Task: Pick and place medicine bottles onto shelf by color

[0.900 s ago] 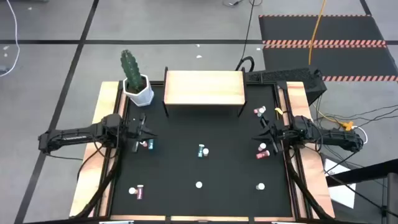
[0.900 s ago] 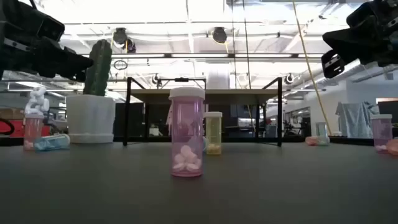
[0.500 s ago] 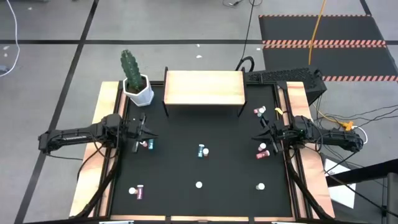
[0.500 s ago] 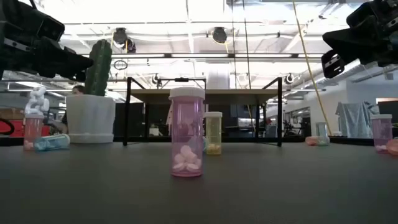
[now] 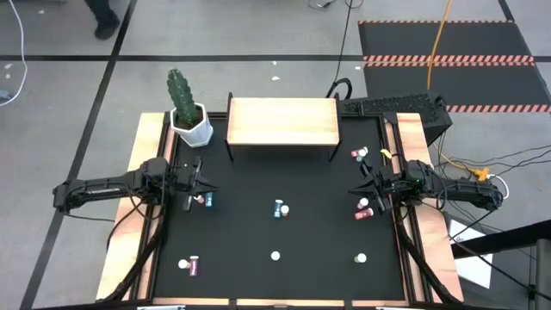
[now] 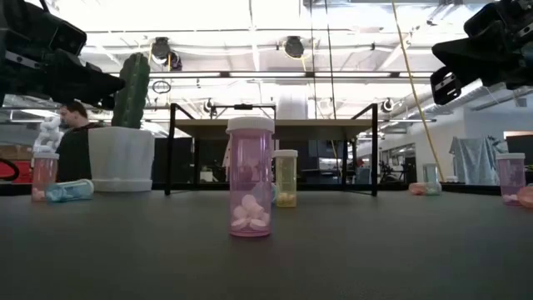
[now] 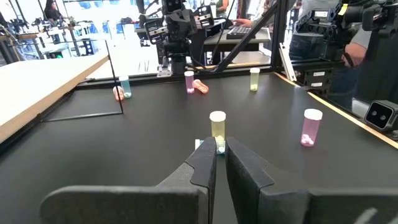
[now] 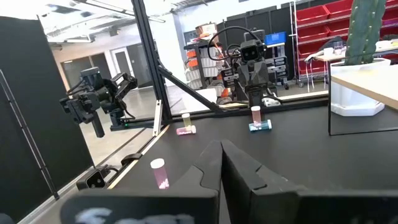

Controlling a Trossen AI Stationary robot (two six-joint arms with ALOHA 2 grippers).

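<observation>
- The medicine bottles are scattered over the black counter (image 5: 258, 224); none is held.
- A red bottle (image 5: 200, 200) and a blue bottle (image 5: 209, 201) sit just beyond the tips of the left end effector (image 5: 205, 182), a little to its side, and do not touch it.
- Two pink bottles (image 5: 362, 209), one upright and one lying, rest close by the right end effector (image 5: 365, 184), just off its tip.
- Another small cluster of bottles (image 5: 360, 154) lies on the other side of the right end effector, toward the shelf's leg.
- A yellow bottle with a blue one beside it (image 5: 280, 208) stands mid-counter, roughly between the two end effectors and well apart from both.
- Four more bottles stand well away from both end effectors along the near edge: a purple one (image 5: 190, 265), a white-capped one (image 5: 275, 255) and two others.
- The shelf (image 5: 282, 120) is bare on top, at the far side of the counter, ahead of and between the two end effectors.
- The left end effector has its fingers (image 7: 202, 168) pressed nearly together on nothing.
- The right end effector has its fingers (image 8: 208, 171) together, also on nothing.
- A white pot with a cactus (image 5: 188, 116) stands beside the shelf.
</observation>
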